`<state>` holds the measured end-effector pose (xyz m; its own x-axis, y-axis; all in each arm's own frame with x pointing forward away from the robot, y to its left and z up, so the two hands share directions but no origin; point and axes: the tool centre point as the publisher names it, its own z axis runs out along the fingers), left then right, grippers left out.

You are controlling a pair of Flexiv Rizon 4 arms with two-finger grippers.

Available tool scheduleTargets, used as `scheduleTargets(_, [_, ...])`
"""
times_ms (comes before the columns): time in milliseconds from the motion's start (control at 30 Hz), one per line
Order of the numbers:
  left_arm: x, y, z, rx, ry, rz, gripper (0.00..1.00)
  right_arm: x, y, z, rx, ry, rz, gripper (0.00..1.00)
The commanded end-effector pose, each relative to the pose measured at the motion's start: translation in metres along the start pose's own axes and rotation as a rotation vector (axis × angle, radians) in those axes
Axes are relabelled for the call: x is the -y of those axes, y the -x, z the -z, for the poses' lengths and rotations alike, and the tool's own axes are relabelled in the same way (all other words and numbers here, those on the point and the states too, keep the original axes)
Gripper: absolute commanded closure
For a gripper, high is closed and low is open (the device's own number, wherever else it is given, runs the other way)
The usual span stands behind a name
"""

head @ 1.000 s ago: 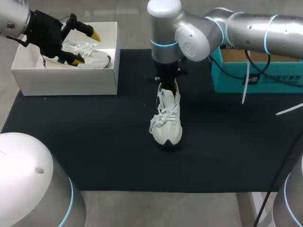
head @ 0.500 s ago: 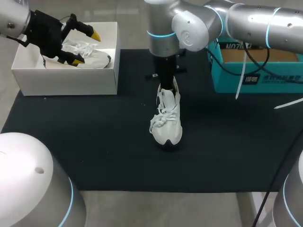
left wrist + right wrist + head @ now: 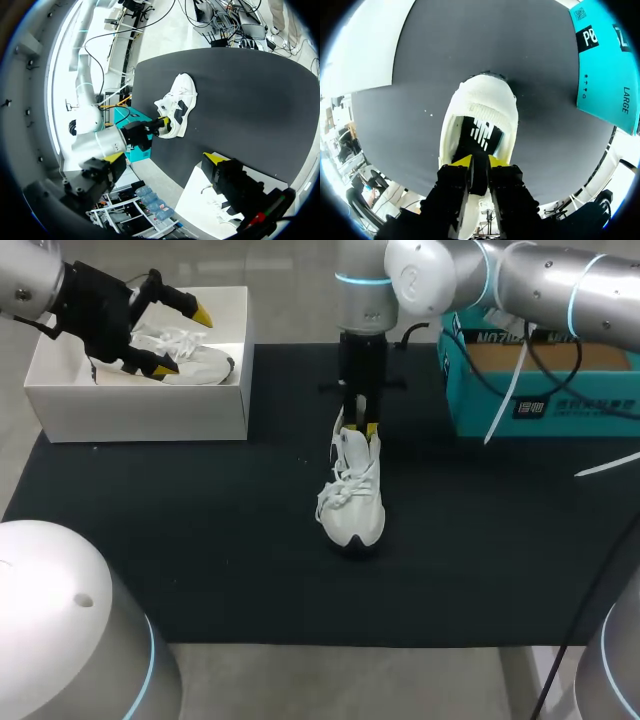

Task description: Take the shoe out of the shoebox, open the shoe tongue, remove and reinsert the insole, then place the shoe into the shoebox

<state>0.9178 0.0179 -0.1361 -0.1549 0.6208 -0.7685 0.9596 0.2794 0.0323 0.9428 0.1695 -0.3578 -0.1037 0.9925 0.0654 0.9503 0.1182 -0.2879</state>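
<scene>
A white shoe stands on the black mat, toe toward the front edge. Its black insole lies inside, seen through the opened mouth. My right gripper hangs over the heel. Its fingers stand slightly apart, open, and the insole's heel end runs up into the narrow gap of that gripper. My left gripper hovers wide open over the white shoebox, above a second white shoe lying in it. The left wrist view shows the shoe with the right gripper at its heel.
A teal cardboard box sits at the mat's back right, close beside my right arm. The white shoebox occupies the back left corner. The mat stretches bare in front of and beside the shoe.
My right arm's upper links have swung right and back while its gripper stayed at the heel. Its yellow tips now show apart. The left arm and the shoe have not moved.
</scene>
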Motion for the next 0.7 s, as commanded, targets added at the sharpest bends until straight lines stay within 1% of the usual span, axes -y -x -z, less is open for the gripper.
scheduleTargets(33, [0.0, 0.0, 0.0, -0.003, 0.001, 0.0, 0.0, -0.006, -0.004, -0.009, -0.005, -0.03, 0.0, 0.6])
scheduleTargets(133, [0.0, 0.0, 0.0, -0.003, 0.001, 0.0, 0.0, -0.003, -0.006, -0.01, -0.003, -0.037, -0.001, 0.58])
scheduleTargets(267, [0.0, 0.0, 0.0, -0.003, 0.001, 0.0, 0.0, 0.002, -0.007, -0.011, -0.006, -0.047, -0.003, 0.51])
scheduleTargets(300, [0.0, 0.0, 0.0, -0.003, 0.001, 0.0, 0.0, 0.003, -0.008, -0.01, -0.008, -0.047, -0.002, 0.32])
scheduleTargets(333, [0.0, 0.0, 0.0, -0.003, 0.001, 0.0, 0.0, 0.004, -0.008, -0.009, -0.009, -0.047, -0.002, 0.08])
scheduleTargets(367, [0.0, 0.0, 0.0, -0.003, 0.001, 0.0, 0.0, 0.005, -0.009, -0.009, -0.01, -0.052, 0.0, 0.0])
scheduleTargets(533, [0.0, 0.0, 0.0, -0.003, 0.001, 0.0, 0.0, 0.007, -0.014, -0.004, 0.007, -0.093, 0.006, 0.0])
scheduleTargets(700, [0.0, 0.0, 0.0, -0.003, 0.001, 0.0, 0.0, 0.011, -0.017, -0.004, 0.004, -0.118, 0.007, 0.0])
